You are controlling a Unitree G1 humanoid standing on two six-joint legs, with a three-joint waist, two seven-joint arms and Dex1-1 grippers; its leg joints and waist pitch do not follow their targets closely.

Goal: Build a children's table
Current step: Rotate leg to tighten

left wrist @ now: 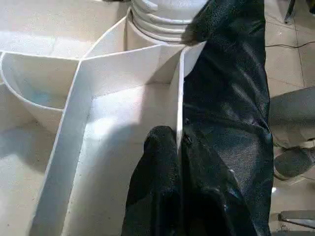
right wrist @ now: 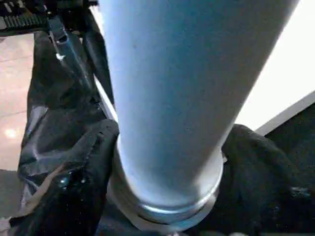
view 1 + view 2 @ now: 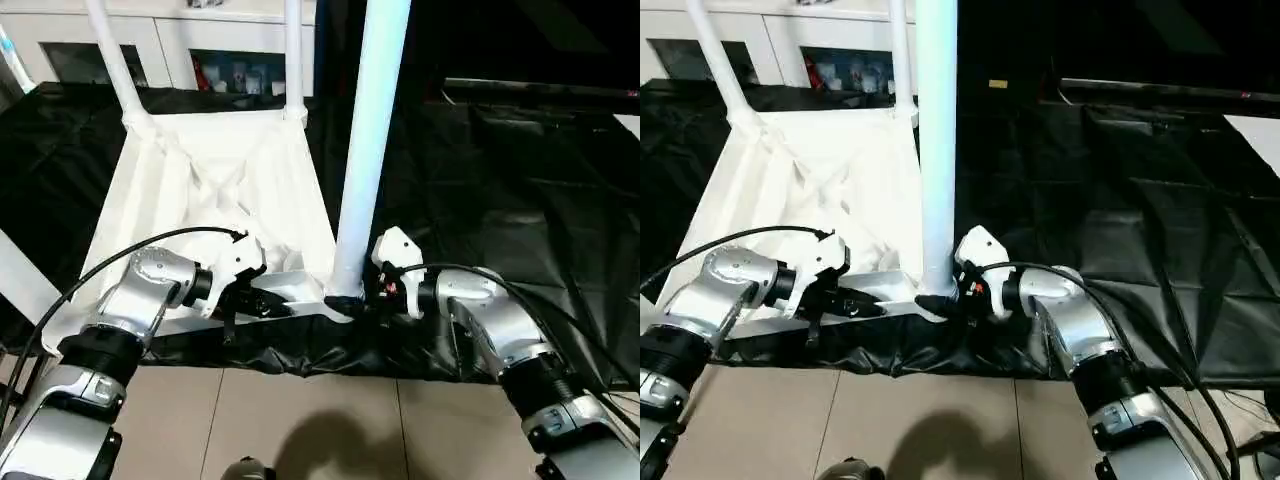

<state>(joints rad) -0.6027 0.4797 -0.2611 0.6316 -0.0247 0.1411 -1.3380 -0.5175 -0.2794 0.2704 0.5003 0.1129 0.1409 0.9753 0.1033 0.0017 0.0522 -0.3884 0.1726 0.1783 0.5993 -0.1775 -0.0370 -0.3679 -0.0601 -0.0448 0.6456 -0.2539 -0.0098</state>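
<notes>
Tabletop point(image 3: 215, 190) first: we see it lying upside down on the black-covered work table point(image 3: 500, 170), white ribs facing up, its near edge along the table's front edge. Two legs stand in the far corner sockets — the far-left leg point(image 3: 113, 60) leaning a little, the far-right leg point(image 3: 293, 55) close to upright. At the picture's left edge a white bar point(image 3: 20, 275) crosses at a slant; we cannot tell what it belongs to.

Moving right, our left gripper point(image 3: 262, 303) sits at the near rim of the tabletop, its black fingers point(image 1: 157, 187) pressed together on that thin white wall, one on each side.

Next comes the near-right leg point(image 3: 370, 130), standing upright in the near-right corner socket point(image 3: 340, 305). Our right gripper point(image 3: 372, 296) is at its base — the fingers point(image 2: 78, 196) stand apart on either side of the tube, just above the socket; whether they press on it we cannot tell.

Behind the table stands a white cabinet point(image 3: 190, 50) with glass doors.
</notes>
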